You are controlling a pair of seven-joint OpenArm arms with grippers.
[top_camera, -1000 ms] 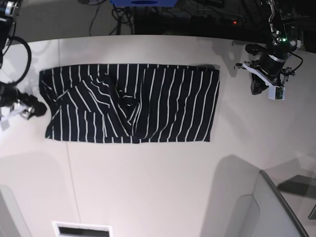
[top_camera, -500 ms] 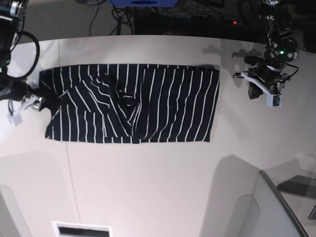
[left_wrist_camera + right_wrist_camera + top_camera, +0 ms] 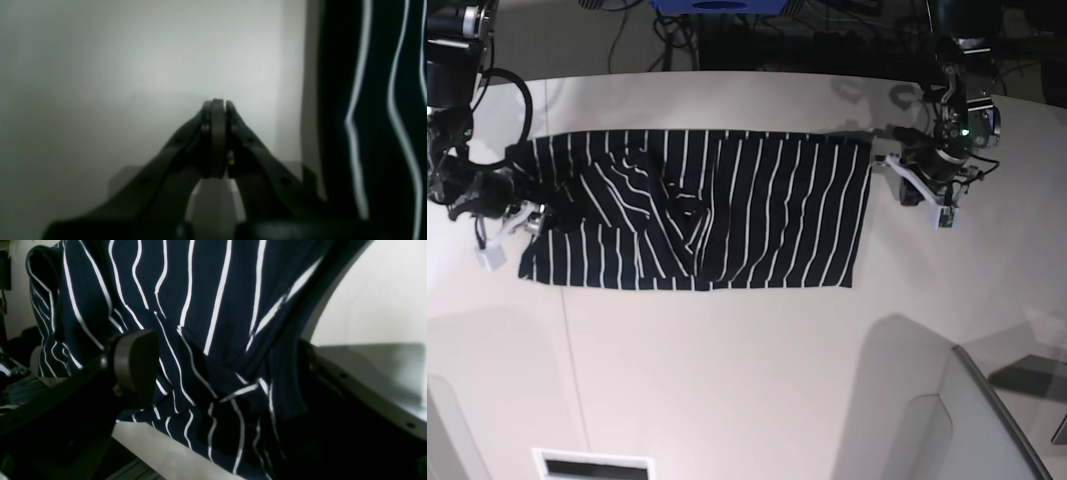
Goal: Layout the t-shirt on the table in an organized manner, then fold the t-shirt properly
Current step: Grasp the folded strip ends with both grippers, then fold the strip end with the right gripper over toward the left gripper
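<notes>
The t-shirt point(image 3: 727, 210), dark navy with thin white stripes, lies as a wide rectangle on the white table point(image 3: 747, 370), rumpled near its middle. My right gripper point(image 3: 525, 216) is at the shirt's left edge and stands open. In the right wrist view the striped cloth point(image 3: 206, 306) runs between its wide-apart fingers point(image 3: 135, 361). My left gripper point(image 3: 890, 163) sits just off the shirt's right edge. In the left wrist view its fingertips point(image 3: 218, 105) are pressed shut on nothing, above bare table, with the t-shirt point(image 3: 377, 116) to their right.
A thin dark seam point(image 3: 570, 340) crosses the table left of centre. A grey panel point(image 3: 992, 420) rises at the lower right, and a slotted plate point(image 3: 592, 465) sits at the front edge. Cables and dark equipment point(image 3: 807, 30) line the back.
The right arm has moved in from the left, bringing its open jaws over the shirt's left edge. The left arm has moved left, up to the shirt's right edge.
</notes>
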